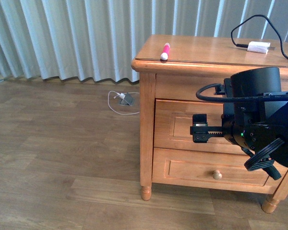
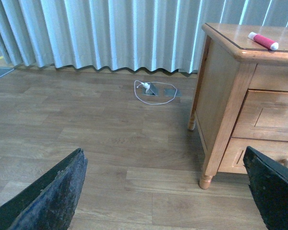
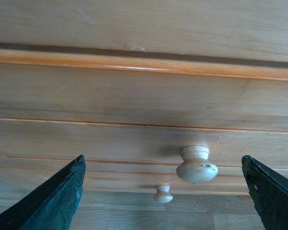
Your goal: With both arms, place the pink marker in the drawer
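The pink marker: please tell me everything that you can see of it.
The pink marker is short and stubby, with a bright pink body and a white rounded end. It looks like smooth plastic. It lies flat on its side on the cabinet top, near the front left corner, with the white end pointing toward the front edge. It rests only on the wood, and nothing else touches it or holds it. No text or label can be made out on it.
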Controlling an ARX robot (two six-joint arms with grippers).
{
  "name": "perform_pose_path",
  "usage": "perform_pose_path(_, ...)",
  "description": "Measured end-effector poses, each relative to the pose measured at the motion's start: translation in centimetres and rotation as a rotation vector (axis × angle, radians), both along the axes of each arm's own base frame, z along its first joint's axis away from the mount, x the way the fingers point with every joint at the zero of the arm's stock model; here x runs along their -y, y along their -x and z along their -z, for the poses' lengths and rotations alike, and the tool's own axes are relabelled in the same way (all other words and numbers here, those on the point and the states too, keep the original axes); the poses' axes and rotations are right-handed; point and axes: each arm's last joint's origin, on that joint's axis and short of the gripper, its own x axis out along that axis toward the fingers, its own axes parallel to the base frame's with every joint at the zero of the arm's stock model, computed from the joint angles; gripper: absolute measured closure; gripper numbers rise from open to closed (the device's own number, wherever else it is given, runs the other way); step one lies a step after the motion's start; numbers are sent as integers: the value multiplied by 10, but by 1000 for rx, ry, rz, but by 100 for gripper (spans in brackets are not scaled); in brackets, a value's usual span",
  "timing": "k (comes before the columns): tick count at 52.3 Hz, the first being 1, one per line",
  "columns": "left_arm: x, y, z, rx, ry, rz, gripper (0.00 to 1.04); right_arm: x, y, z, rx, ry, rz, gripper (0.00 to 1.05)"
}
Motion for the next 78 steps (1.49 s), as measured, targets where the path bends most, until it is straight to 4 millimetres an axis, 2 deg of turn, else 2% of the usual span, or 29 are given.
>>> perform_pose_path(15, 0, 0, 0, 0, 0, 0, 6, 12, -13, 8, -3, 8, 20, 8)
perform_pose_path(54, 0, 0, 0, 0, 0, 0, 6, 23, -17, 21, -31, 38, 24, 8)
perform_pose_path(60, 0, 0, 0, 0, 0, 0, 6, 24, -17, 21, -32, 44, 26, 23)
perform_pose_path(64, 0, 0, 0, 0, 0, 0, 6, 24, -17, 21, -32, 46, 26, 40)
perform_pose_path(78, 0, 0, 0, 0, 0, 0, 6, 23, -17, 21, -33, 42, 20, 79)
